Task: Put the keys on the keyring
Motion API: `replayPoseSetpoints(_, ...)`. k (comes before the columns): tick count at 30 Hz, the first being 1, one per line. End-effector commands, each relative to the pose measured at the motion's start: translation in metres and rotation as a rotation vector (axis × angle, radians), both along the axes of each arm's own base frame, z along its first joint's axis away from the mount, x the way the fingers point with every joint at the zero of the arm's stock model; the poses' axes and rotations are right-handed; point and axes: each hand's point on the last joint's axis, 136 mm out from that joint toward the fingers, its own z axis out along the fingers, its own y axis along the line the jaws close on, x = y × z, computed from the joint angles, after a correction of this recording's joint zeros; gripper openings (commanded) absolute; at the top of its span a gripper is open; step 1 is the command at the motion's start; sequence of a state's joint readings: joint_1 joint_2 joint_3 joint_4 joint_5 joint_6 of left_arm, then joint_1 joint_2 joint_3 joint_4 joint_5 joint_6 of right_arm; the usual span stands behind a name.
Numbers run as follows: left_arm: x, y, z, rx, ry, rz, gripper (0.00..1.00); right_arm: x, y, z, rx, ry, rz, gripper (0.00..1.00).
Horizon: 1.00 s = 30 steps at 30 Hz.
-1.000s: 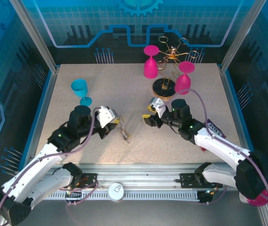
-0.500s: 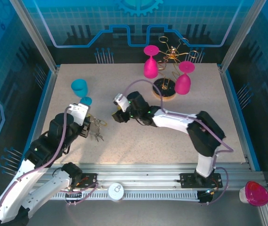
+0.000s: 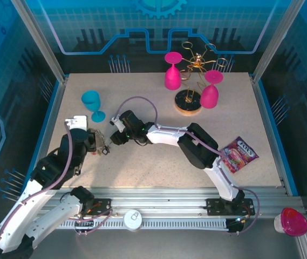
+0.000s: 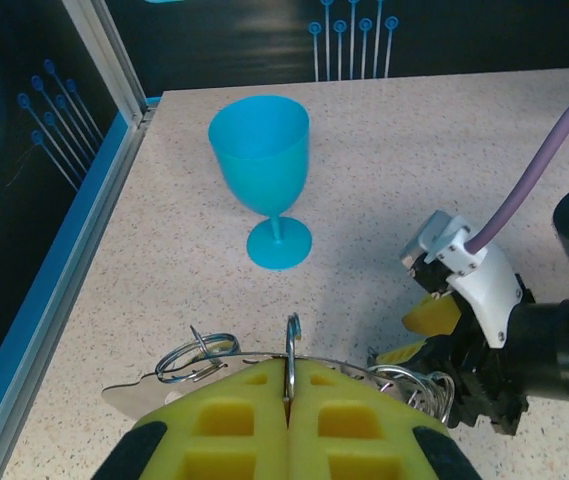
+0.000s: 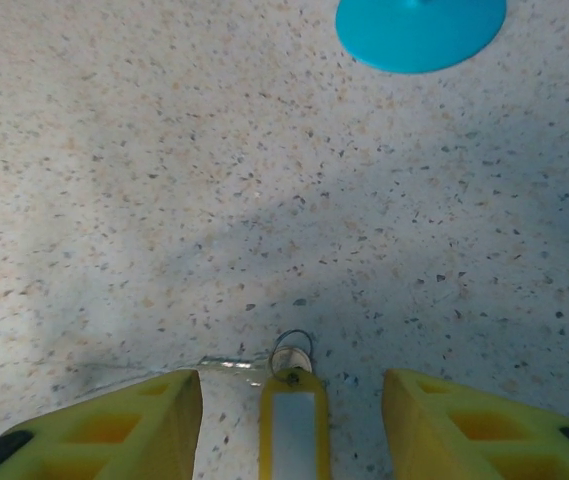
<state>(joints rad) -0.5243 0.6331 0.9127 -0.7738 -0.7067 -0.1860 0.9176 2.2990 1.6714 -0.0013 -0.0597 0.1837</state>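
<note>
Keyring [image 4: 289,342] wire is pinched between the pads of our left gripper [image 4: 289,378], which is fully shut on it, with a loop sticking up just past the fingertips. Our right gripper [image 5: 292,388] stands open close beside the left one, its fingers straddling a yellow-tagged key [image 5: 292,428] without touching it. We see a blue goblet [image 4: 261,165] just beyond both grippers.

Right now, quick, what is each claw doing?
Left gripper: closed, pinching thin wire, likely the keyring.
Right gripper: open; a yellow key lies between its fingers, ungripped.
</note>
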Motion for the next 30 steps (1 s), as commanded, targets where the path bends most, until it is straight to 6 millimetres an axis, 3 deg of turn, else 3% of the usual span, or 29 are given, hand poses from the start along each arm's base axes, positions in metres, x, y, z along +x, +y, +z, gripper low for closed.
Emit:
replayPoseSetpoints(1,0.0,0.013,0.014,-0.036,-0.074,0.086,0.0,-0.007,0.007,-0.025,-0.046,0.053,0.013,0.52)
replayPoseSetpoints(12,0.0,0.011,0.012,-0.048,-0.07,0.079,0.0,-0.008,0.025,-0.052,-0.083,0.07,0.019,0.51)
replayPoseSetpoints(14,0.0,0.01,0.013,-0.049,-0.069,0.074,0.0,-0.008,0.024,-0.056,-0.107,0.062,0.011,0.45)
replayPoseSetpoints(18,0.001,0.01,0.014,-0.048,-0.071,0.071,0.0,-0.011,0.015,-0.053,-0.138,0.044,0.003,0.21)
replayPoseSetpoints(22,0.003,0.006,0.013,-0.053,-0.072,0.056,0.0,-0.016,-0.006,-0.037,-0.157,0.015,-0.004,0.0)
replayPoseSetpoints(26,0.014,-0.011,0.012,-0.054,-0.07,-0.024,0.0,-0.024,-0.043,-0.009,-0.128,0.027,-0.015,0.0)
replayPoseSetpoints(30,0.03,-0.053,0.004,-0.037,-0.049,-0.239,0.0,-0.038,-0.099,0.007,-0.141,0.059,-0.023,0.0)
